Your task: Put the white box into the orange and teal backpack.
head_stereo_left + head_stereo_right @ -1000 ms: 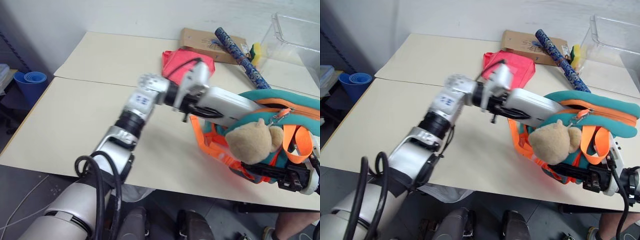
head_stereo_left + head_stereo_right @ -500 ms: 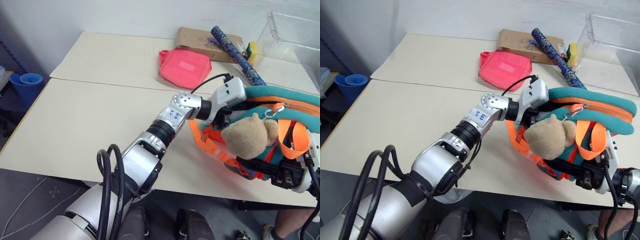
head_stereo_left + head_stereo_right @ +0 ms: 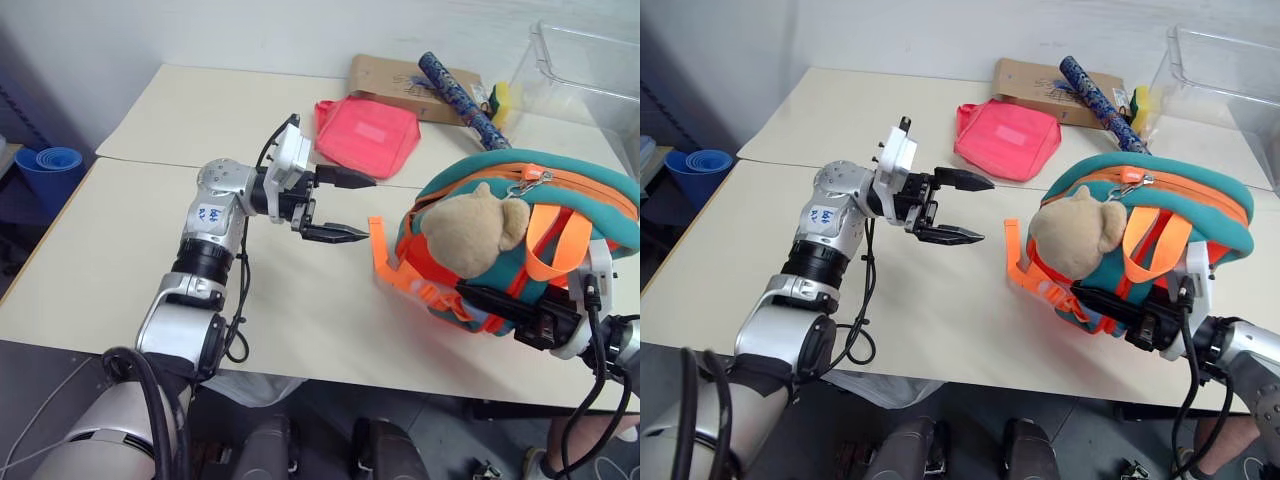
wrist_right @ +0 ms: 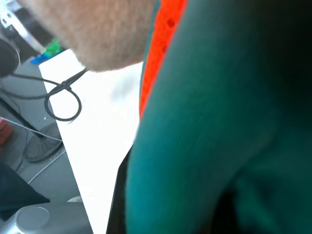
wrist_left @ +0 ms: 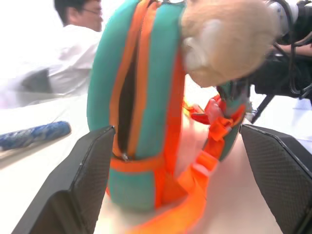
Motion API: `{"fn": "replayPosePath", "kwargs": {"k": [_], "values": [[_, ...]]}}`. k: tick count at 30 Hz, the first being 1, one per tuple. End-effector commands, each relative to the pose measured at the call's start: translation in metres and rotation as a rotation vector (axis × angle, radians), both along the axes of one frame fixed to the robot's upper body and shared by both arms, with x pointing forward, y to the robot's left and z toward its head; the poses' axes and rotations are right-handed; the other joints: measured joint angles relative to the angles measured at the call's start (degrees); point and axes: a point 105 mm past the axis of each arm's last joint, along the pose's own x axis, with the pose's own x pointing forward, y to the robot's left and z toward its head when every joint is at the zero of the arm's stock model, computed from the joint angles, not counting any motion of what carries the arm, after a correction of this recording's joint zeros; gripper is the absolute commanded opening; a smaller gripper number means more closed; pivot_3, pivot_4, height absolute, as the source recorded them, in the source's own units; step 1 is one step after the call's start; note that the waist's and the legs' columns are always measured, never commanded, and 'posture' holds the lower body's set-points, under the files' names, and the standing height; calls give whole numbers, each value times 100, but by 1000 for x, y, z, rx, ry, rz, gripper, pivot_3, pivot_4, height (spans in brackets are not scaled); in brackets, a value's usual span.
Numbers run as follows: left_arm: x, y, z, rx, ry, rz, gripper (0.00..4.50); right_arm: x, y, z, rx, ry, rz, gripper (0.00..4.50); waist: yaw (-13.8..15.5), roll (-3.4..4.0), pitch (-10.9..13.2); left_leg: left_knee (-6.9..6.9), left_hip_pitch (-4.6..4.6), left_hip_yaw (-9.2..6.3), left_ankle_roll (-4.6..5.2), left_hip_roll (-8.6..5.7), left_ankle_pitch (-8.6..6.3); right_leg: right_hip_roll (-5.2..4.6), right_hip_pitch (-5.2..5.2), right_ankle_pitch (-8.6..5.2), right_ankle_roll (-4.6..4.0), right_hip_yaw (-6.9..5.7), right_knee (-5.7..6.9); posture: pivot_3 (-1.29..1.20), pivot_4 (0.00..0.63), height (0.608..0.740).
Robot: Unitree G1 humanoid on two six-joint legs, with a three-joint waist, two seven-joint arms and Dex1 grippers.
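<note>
The soft orange and teal backpack, with its fuzzy tan plush toy, is clamped upright by the right gripper at the desk edge. The left gripper is spread apart, empty. The white box cannot be seen.

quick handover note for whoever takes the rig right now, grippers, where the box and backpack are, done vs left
Left gripper: open and empty, level above the table, pointing at the backpack with a gap between them.
Right gripper: shut on the orange and teal backpack at its lower strap side, holding it upright at the table's near right edge.
White box: not on the table or in either gripper; a second ago the left gripper was pushing it into the backpack's opening, so it is most likely inside.
Zipper slot is partly open.
Done: box inserted, left arm pulled back.
Left: confirm the box sits fully inside, then let go of the backpack.
</note>
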Motion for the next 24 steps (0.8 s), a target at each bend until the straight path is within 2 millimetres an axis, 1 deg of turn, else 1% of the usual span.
{"fn": "replayPosePath", "kwargs": {"k": [1, 3, 5, 8, 10, 11, 14, 15, 18, 20, 22, 24], "values": [[-23, -24, 12, -43, -71, -76, 4289, -1, 3, 4, -8, -21, 20, 0, 15, 0, 0, 0, 0, -5, 6, -9, 0, -5, 3, 2, 4, 1, 0, 0, 150, 740], [-26, -39, 9, -66, -74, -55, 4289, 0, 3, 5, -9, -23, 24, 0, 6, 0, 0, 0, 1, -5, 11, -15, -3, -7, 11, 8, 15, 4, -13, 0, 150, 740], [-28, -53, 10, -111, -55, -38, 4289, 0, 3, 5, -9, -23, 29, 0, -10, 0, 0, 0, 2, -4, 14, -16, -2, -6, 15, 12, 21, 4, -18, 0, 150, 740], [-33, -67, 12, -149, -31, -48, 4289, 0, 4, 6, -11, -21, 33, 0, -32, 0, 0, -1, 2, -4, 14, -15, 0, -5, 14, 13, 23, 3, -19, 0, 150, 740], [-33, -76, 13, -161, -20, -33, 3868, -1, 4, 6, -10, -18, 34, 0, -50, 0, 0, -2, 3, -3, 14, -13, 0, -5, 13, 13, 23, 4, -19, 0, 150, 740], [-33, -77, 12, -161, -19, -37, 3753, -2, 4, 6, -10, -17, 34, 0, -47, 0, 0, -3, 4, -1, 14, -11, 0, -5, 13, 13, 23, 5, -19, 0, 150, 740], [-33, -79, 12, -166, -7, -24, 2782, -2, 3, 5, -8, -15, 29, 0, -41, 0, 0, -3, 4, -2, 12, -11, 1, -5, 13, 13, 23, 4, -19, 0, 150, 740], [-29, -78, 12, -165, -5, -2, 2541, -3, 3, 5, -5, -15, 25, 0, -40, 0, 0, -3, 4, -2, 13, -11, 1, -6, 13, 13, 23, 4, -19, 0, 150, 740], [4, -49, 22, -188, 24, 154, 1674, -4, -1, 5, 4, -18, -2, 0, -37, 0, 0, -3, 5, -3, 13, -12, 1, -8, 13, 13, 23, 4, -19, 0, 150, 740], [19, -28, 30, -202, 49, 214, 1173, -6, -3, 5, 14, -20, -22, 0, -38, 0, 0, -2, 4, -3, 13, -11, 2, -8, 12, 13, 23, 4, -19, 0, 150, 740], [36, -6, 32, -181, 65, 294, 739, -8, -7, 5, 26, -22, -46, 0, -46, 0, 0, -3, 4, -2, 12, -11, 2, -8, 7, 13, 23, 1, -18, 0, 150, 740], [50, 9, 30, -150, 74, 374, 455, -9, -11, 5, 37, -25, -69, 0, -45, 1, -1, -6, 4, 2, 12, -11, 2, -2, 4, 13, 23, -8, -13, 0, 150, 740]]}}
